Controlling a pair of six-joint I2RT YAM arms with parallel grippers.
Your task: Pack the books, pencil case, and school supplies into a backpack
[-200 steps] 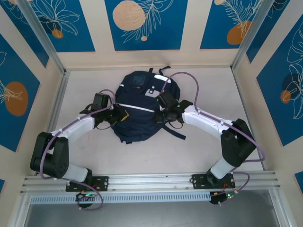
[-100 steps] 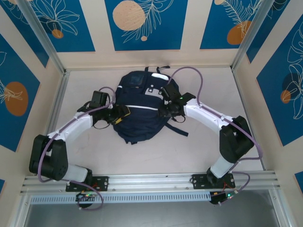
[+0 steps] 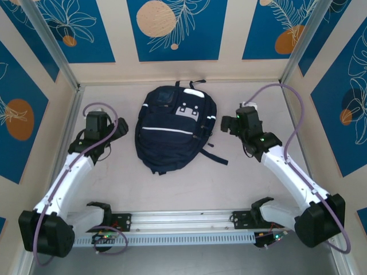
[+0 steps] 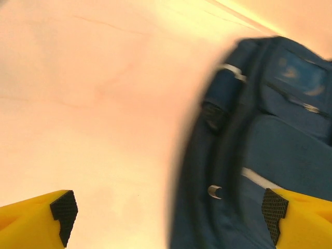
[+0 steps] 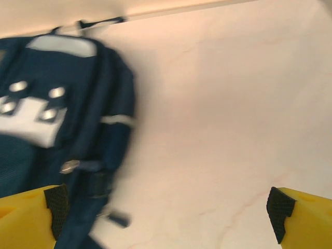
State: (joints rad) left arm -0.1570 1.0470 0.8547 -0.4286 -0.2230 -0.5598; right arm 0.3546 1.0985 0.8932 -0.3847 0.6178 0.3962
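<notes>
The navy backpack (image 3: 174,129) lies flat in the middle of the table, zipped, its white stripe across the front. My left gripper (image 3: 113,136) hovers just left of it, open, with bare table and the backpack's side (image 4: 259,135) beyond its yellow fingers (image 4: 31,218). My right gripper (image 3: 228,124) is off the backpack's right side, also open and holding nothing. Its wrist view has the backpack (image 5: 57,104) at the left and bare table between the pads (image 5: 280,207). The books, pencil case and school supplies are hidden from sight.
A dark strap (image 3: 215,157) trails from the backpack's lower right onto the table. Patterned walls with metal posts (image 3: 66,114) close in the left, back and right. A metal rail (image 3: 183,219) runs along the near edge between the arm bases.
Both grippers were shut at the backpack's sides. They have let go, opened wide and swung outward, left arm to the left, right arm to the right. The backpack now lies free.
</notes>
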